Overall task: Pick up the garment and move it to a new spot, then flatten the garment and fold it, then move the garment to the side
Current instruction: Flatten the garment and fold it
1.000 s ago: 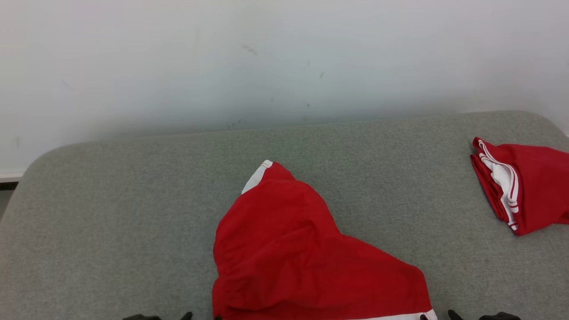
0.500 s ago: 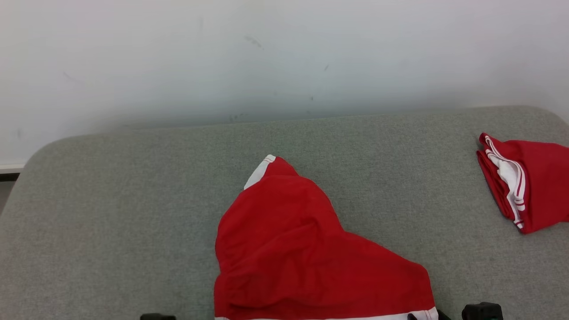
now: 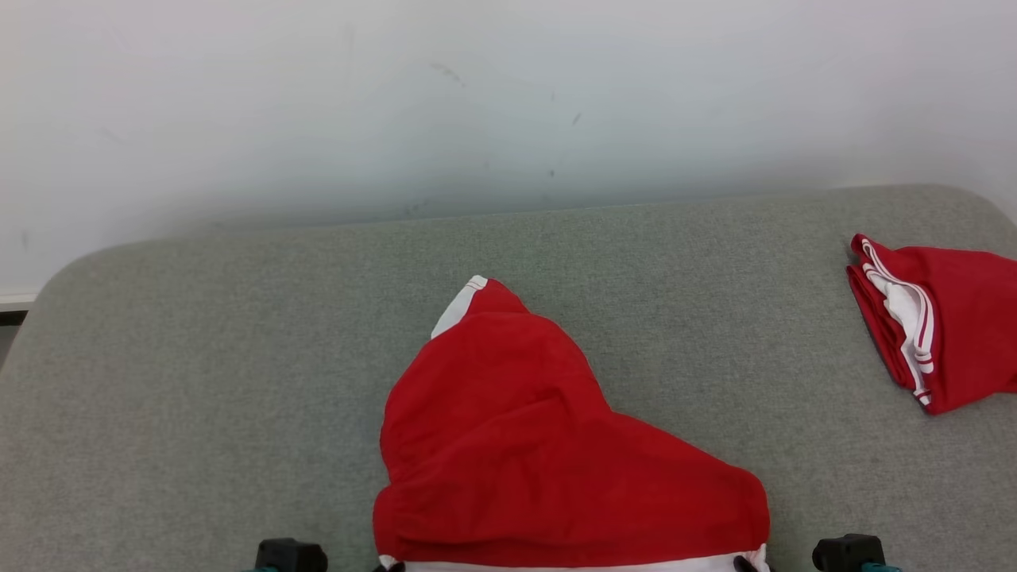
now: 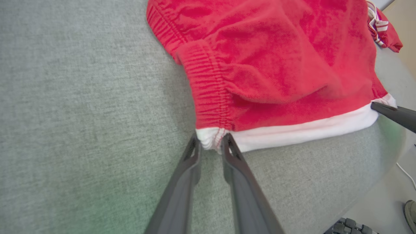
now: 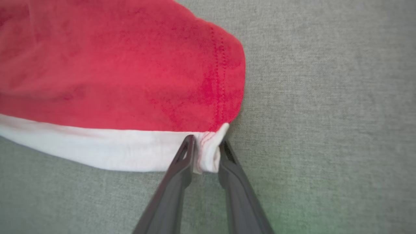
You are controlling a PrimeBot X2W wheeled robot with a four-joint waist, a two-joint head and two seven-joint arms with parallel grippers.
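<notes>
A red garment (image 3: 556, 445) with a white hem lies crumpled at the near middle of the grey padded table (image 3: 199, 357), one white-trimmed corner pointing away from me. In the left wrist view my left gripper (image 4: 210, 144) pinches the hem's left corner, beside the gathered waistband. My right gripper (image 5: 206, 144) is shut on the hem's right corner, with white cloth bunched between its fingers. The left wrist view also catches a right finger (image 4: 393, 113) at the far end of the white hem (image 4: 308, 130). Dark wrist parts of both arms peek in at the bottom of the head view.
A second red garment (image 3: 937, 326), folded, with white stripes, lies at the table's right edge. A pale wall (image 3: 477, 103) stands right behind the table. The rounded near table edge, the floor and a shoe (image 4: 410, 211) appear at the lower right of the left wrist view.
Both grippers have closed from wide open onto the two corners of the white hem. The near edge of the garment has bunched slightly; the head camera shifted a little.
</notes>
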